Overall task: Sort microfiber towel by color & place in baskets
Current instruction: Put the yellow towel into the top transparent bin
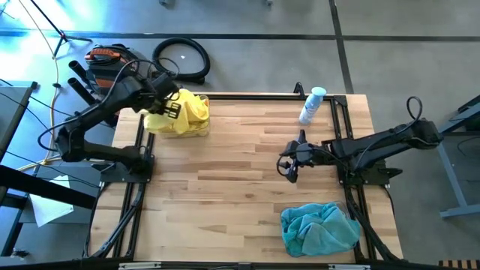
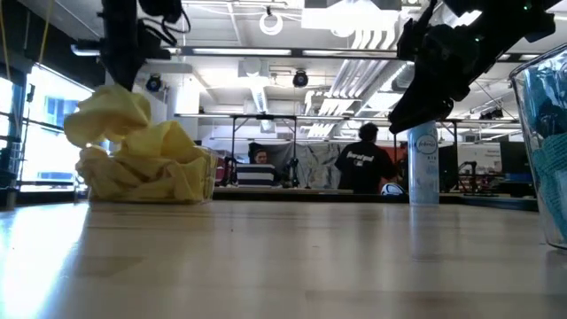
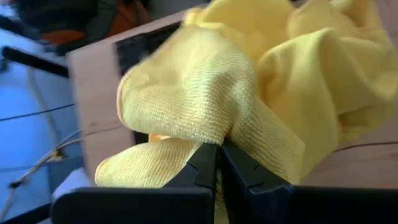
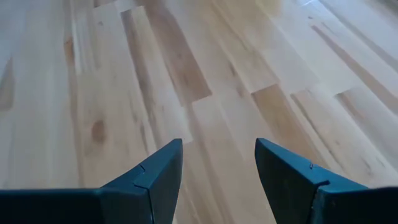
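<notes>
Yellow towels (image 1: 187, 112) fill the clear basket (image 1: 196, 130) at the table's far left; in the low view the yellow heap (image 2: 142, 159) rises above the bin's rim. My left gripper (image 1: 171, 109) hangs over that heap, shut on a yellow towel (image 3: 199, 93). Teal-blue towels (image 1: 319, 229) are piled in the second basket (image 2: 545, 151) at the near right corner. My right gripper (image 1: 289, 171) hovers open above bare wood near the table's middle right, and its wrist view shows the parted fingers (image 4: 219, 180) with nothing between them. My left gripper pinches a fold of the yellow towel (image 3: 214, 134) between its two shut fingers (image 3: 205, 165), coming from above over the far-left basket. The cloth bunches around the fingertips and drapes onto the heap in the basket. One layer or several, I cannot tell.
A white-and-blue spray bottle (image 1: 311, 106) stands upright near the far edge, right of centre. Black frame rails (image 1: 343, 127) run along both table sides. Bare wood (image 1: 232, 187) lies between the two baskets. People sit in the room beyond the table (image 2: 361, 164).
</notes>
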Robot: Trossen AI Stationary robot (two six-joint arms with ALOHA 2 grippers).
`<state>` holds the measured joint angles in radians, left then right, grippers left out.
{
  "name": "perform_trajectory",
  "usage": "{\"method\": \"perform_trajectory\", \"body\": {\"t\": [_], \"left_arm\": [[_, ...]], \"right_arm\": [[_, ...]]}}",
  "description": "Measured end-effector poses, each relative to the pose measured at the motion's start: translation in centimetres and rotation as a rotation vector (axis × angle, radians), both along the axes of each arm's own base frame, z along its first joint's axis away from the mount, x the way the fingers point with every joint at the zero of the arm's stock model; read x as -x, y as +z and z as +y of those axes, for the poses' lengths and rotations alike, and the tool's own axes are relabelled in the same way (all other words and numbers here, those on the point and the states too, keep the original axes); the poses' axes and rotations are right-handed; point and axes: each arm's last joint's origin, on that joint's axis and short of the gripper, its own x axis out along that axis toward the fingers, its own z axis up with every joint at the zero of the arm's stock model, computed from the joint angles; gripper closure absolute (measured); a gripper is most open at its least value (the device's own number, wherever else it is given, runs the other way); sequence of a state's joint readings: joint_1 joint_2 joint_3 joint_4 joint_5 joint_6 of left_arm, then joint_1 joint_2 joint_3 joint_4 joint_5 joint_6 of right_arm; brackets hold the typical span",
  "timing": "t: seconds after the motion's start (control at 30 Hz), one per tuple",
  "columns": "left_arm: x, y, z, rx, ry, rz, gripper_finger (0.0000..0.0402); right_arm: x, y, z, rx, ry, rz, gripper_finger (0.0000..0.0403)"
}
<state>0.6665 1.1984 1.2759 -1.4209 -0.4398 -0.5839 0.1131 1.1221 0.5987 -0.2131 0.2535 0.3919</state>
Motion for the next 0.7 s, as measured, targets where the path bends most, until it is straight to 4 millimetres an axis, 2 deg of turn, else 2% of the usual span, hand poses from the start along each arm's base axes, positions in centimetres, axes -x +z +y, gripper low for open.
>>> {"method": "perform_trajectory", "body": {"t": [0.1, 0.43, 0.6, 0.7], "left_arm": [[-0.7, -1.8, 1.4, 0.024, -0.022, -0.027, 0.0401], [-2.4, -6.7, 6.6, 0.170, 0.003, 0.048, 0.0401], [-3.1, -8.0, 7.3, 0.203, 0.007, 0.058, 0.0401], [-3.4, -8.8, 7.2, 0.176, -0.012, -0.022, 0.0401]], "right_arm": [[0.0, 0.0, -0.5, 0.000, -0.024, 0.000, 0.0203], [-0.2, 0.1, -1.5, -0.006, -0.075, -0.022, 0.0203], [-0.2, 0.2, -1.5, -0.033, -0.098, -0.035, 0.0203], [-0.2, 0.2, -1.5, -0.035, -0.100, -0.036, 0.0203]]}}
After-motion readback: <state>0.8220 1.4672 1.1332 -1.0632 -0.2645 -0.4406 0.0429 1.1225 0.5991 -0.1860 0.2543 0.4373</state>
